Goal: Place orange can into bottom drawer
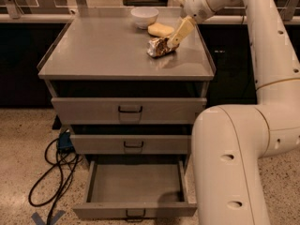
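Note:
The orange can lies on its side on the grey cabinet's top, right of centre, with its silver end facing left. My gripper reaches down from the upper right, and its tip is above the can, not touching it. The bottom drawer is pulled out at the foot of the cabinet, and its grey tray is empty. The two drawers above it are closed.
A white bowl and a yellow sponge sit at the back of the cabinet top, just behind the can. My arm's large white body stands right of the open drawer. Black cables lie on the floor at left.

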{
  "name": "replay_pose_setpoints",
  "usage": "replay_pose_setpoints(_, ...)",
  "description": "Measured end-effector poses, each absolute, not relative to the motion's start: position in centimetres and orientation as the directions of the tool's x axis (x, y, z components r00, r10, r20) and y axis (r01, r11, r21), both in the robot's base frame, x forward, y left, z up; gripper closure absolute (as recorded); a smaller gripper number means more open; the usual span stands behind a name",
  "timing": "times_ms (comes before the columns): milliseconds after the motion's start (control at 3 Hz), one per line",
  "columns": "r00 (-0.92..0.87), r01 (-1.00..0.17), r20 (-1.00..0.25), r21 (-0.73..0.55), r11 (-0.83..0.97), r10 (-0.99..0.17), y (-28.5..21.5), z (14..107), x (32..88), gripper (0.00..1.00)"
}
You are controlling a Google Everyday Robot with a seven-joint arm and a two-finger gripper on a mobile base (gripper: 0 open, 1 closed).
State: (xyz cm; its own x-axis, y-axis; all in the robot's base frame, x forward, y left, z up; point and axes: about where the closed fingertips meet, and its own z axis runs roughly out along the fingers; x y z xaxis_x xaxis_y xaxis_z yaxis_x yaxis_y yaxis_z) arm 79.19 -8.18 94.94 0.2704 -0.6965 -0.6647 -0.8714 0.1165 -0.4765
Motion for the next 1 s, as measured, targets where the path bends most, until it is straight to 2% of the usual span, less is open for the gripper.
replay_pose_setpoints(667, 0.255, -0.882, -0.750, -0.439, 0.170, -0.610, -6.6, 91.9, 81.5, 0.00)
replay_pose_setpoints(1000, 0.237, -0.904, -0.762, -0.400, 0.150, -0.603, -5.4, 90.0, 81.5, 0.00)
